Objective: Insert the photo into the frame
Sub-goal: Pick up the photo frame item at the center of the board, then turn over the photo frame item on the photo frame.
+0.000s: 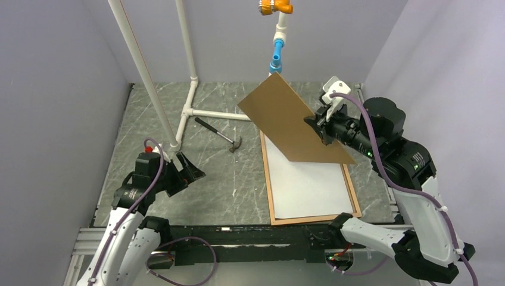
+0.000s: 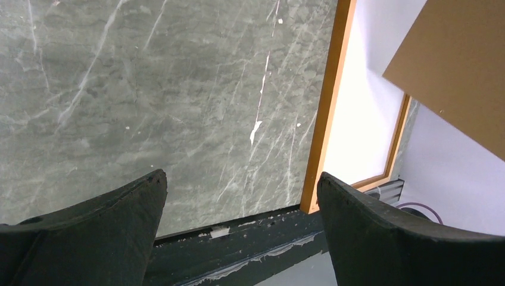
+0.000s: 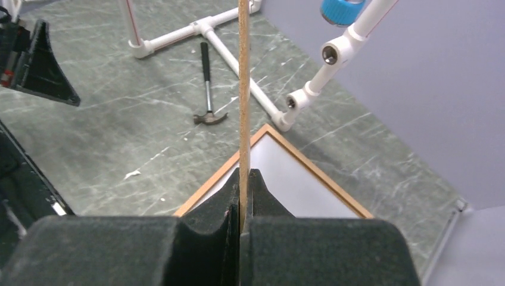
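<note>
Now, step in hand: closing up the back, by my reading. The photo looks already seated, and the backing board is in the air above it.
Photo (image 1: 306,187): a white sheet lying flat inside the frame, plain side up. The printed side does not show, so calling it the print face down is a judgement.
Frame (image 1: 267,179): orange-brown wood, flat on the table (image 1: 226,185) right of centre, with one short rail by the table's near edge.
Backing board (image 1: 286,116): plain brown, held tilted over the frame's far end. I cannot tell whether its low edge touches the sheet.
Right end effector (image 1: 318,126): clamped on the board's right edge. Its wrist view shows the thin board edge-on, pinched between the fingers (image 3: 262,196).
Left end effector (image 1: 189,171): fingers apart and holding nothing, over bare table to the left of the frame.
Bystanders: a claw hammer (image 1: 223,136) and a white pipe stand (image 1: 193,89), both on the far side, clear of the frame.
Next move calls for: levelling the board, squaring its edges to the rails, then lowering it inside them.
Watch for: a corner riding up on a rail, or the board dragging the sheet out of place.
</note>
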